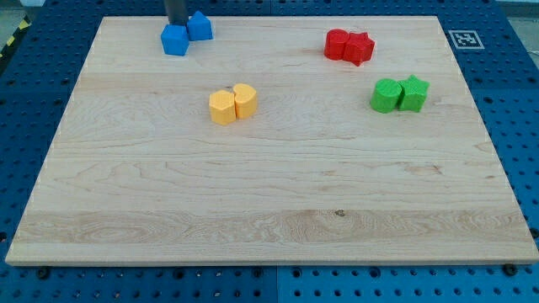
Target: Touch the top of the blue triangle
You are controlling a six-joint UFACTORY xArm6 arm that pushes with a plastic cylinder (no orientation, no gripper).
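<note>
So at this point I was basically at the final approach, or maybe already making contact, hard to call from this angle. My tip point(178, 25) sat up at the view's top left corner of the wooden board point(269, 210), tucked right between the two blue blocks. The blue triangle point(200, 25) (it's the more pointed one, I think) was just to the view's right of my tip, looking like it touched the rod. The other blue block point(174, 40), cube-ish, sat just below my tip.

No jaws on me to open or close, just a plain rod.

Next move, as I judged it: a tiny nudge toward the triangle's upper edge, gently, so I don't shove it into its neighbour.

Yellow pair point(233, 104), red pair point(349, 45) and green pair point(400, 94) were well apart from all this.
</note>
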